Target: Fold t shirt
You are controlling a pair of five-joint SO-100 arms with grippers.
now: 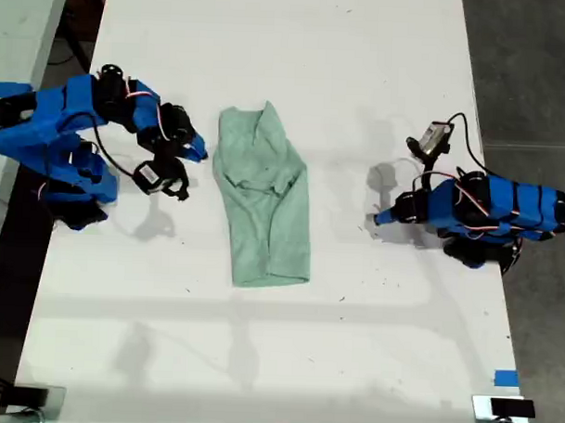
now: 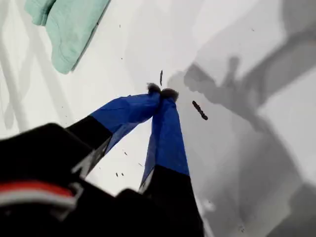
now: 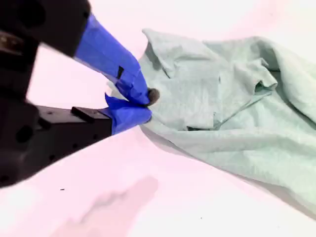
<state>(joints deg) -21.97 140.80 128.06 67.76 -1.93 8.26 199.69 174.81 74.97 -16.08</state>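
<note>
The shirt [image 1: 263, 198] lies folded into a long strip in the middle of the white table [image 1: 287, 360], collar end toward the top of the exterior view. My second gripper [image 3: 140, 106] sits at the shirt's edge, on the exterior view's left, blue tips pressed together; whether they pinch cloth I cannot tell. My first gripper [image 2: 162, 93] rests on the exterior view's right, well apart from the shirt, tips together over bare table with nothing between them.
</note>
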